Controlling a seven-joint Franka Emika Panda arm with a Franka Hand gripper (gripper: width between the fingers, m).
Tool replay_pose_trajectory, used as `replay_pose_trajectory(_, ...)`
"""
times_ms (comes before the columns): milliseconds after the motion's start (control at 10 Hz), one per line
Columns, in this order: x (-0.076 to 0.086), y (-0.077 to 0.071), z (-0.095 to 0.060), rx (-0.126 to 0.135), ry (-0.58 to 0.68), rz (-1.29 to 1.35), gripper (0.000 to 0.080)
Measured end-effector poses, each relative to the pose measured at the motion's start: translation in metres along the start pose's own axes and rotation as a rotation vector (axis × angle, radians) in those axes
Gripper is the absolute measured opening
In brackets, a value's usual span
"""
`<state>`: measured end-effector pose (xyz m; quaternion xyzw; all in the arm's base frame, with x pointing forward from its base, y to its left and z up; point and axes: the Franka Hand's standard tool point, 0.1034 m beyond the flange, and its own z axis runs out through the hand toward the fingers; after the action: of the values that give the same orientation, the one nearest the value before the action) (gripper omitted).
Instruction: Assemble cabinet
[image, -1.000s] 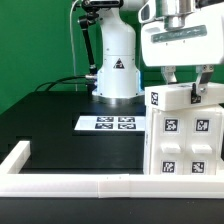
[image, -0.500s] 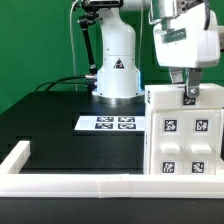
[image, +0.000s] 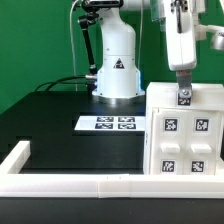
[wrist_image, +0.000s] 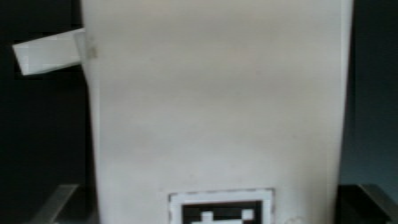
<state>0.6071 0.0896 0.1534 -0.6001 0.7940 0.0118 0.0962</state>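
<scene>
The white cabinet (image: 186, 135) stands upright at the exterior view's right, with black-and-white tags on its front face. My gripper (image: 183, 93) hangs straight down over its top edge, seen edge-on, with the fingertips at the level of the top. In the wrist view the cabinet's white top piece (wrist_image: 214, 100) fills the space between the jaws, with a tag near the fingertips. My gripper (wrist_image: 214, 208) is spread wide, a dark finger (wrist_image: 64, 203) on each side of the top piece. A small white tab (wrist_image: 50, 55) sticks out from one side of the cabinet.
The marker board (image: 107, 123) lies flat on the black table beside the cabinet. A long white border rail (image: 70, 186) runs along the front edge and up the exterior view's left. The arm's white base (image: 117, 65) stands behind, before a green backdrop.
My gripper has turned less than a quarter turn above the cabinet, from more broadside to edge-on. The cabinet's body has not moved.
</scene>
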Motion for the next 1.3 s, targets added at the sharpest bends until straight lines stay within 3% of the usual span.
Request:
replay_pose_trajectory(200, -0.001, 0.001, 0.001, -0.001, 0.0, -0.024, 0.075)
replay_pose_trajectory(300, -0.002, 0.001, 0.001, -0.001, -0.001, -0.032, 0.0784)
replay_pose_trajectory(700, -0.009, -0.002, -0.017, 0.023, -0.042, -0.078, 0.0797)
replay_pose_trajectory(1000, -0.012, -0.005, -0.02, 0.03, -0.059, -0.082, 0.0797)
replay_pose_trajectory(1100, -0.012, -0.004, -0.019, 0.022, -0.057, -0.126, 0.0797)
replay_pose_trajectory(1300, -0.018, -0.004, -0.022, -0.026, -0.066, -0.387, 0.0797)
